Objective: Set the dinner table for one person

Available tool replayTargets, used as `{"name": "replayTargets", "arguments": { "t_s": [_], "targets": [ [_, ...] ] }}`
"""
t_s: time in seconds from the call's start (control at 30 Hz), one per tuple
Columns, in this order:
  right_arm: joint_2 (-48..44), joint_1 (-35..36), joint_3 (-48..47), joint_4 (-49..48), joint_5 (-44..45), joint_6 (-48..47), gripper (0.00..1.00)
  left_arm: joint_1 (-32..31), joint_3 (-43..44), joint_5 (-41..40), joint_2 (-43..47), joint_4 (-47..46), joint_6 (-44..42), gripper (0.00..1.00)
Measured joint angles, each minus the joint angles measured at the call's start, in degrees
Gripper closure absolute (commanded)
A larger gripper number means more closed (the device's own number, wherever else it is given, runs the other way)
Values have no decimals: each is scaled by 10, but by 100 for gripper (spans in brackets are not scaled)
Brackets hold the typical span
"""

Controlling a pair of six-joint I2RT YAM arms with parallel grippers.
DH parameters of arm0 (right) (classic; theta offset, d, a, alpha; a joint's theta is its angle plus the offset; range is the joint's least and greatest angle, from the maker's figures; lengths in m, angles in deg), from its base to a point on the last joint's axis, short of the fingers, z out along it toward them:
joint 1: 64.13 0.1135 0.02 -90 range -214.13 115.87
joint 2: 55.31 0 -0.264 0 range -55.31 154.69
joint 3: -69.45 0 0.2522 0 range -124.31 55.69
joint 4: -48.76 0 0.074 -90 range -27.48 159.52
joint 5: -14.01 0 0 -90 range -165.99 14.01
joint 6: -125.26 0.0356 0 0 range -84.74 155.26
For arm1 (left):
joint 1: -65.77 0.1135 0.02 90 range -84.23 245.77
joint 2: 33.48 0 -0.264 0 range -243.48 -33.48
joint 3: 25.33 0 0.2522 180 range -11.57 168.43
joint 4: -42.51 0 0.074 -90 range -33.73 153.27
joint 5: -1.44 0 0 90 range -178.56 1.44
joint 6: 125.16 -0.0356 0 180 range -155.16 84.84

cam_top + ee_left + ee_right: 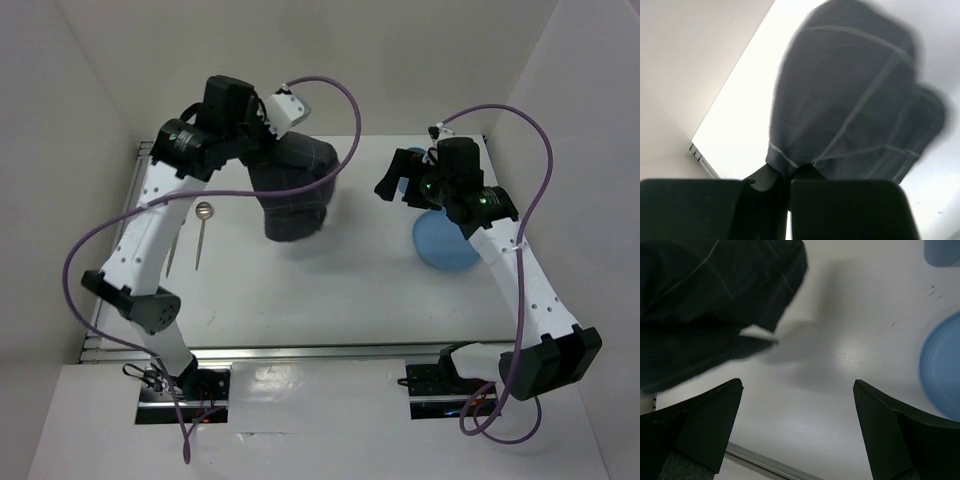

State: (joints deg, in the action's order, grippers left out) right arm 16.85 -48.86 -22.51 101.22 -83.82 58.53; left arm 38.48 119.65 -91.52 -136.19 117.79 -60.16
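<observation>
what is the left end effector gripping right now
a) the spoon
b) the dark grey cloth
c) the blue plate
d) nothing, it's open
b: in the left wrist view the left end effector is pinched shut on an edge of the dark grey cloth, while the blue plate lies on the table by the other arm.

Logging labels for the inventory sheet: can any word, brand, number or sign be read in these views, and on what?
None: no readable text shows in any view.
dark grey checked cloth: only thin pale grid lines, no tag visible.
blue plate: plain, no marking.
spoon: too small to tell whether it carries a stamp.
</observation>
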Motion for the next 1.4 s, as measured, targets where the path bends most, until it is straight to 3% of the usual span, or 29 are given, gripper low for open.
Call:
{"name": "replayTargets", "arguments": {
  "t_s": [0.17, 0.23, 0.3, 0.5, 0.53, 0.67, 0.83, 1.1, 1.23, 1.4],
  "targets": [
    [-20, 0, 3, -2, -4, -4, 0, 4, -64, 49, 66, 20, 31, 100],
    [-24, 0, 9, -2, -9, -4, 0, 15, -92, 83, 40, 25, 45, 100],
    [-21, 0, 15, -4, -16, -7, 0, 32, -111, 124, -18, 28, 57, 93],
    [37, 19, 24, -5, -27, -21, 0, 91, -115, 155, -265, 28, 83, 44],
    [51, 28, 24, -4, -23, -23, 0, 102, -121, 148, -290, 26, 89, 17],
    [108, 98, 24, 9, 8, -30, 0, 146, -153, 130, -301, 23, 102, 14],
    [130, 212, 52, 2, 57, -28, 1, 200, -205, 125, -223, -12, 103, 17],
    [234, 409, 43, -31, 172, -30, 21, 218, -330, 132, -175, -42, 100, 21],
    [287, 427, 35, -21, 220, 7, 23, 211, -382, 117, -183, -54, 101, 21],
    [290, 413, 35, -18, 247, 43, 23, 210, -395, 92, -187, -72, 100, 26]
  ]
}}
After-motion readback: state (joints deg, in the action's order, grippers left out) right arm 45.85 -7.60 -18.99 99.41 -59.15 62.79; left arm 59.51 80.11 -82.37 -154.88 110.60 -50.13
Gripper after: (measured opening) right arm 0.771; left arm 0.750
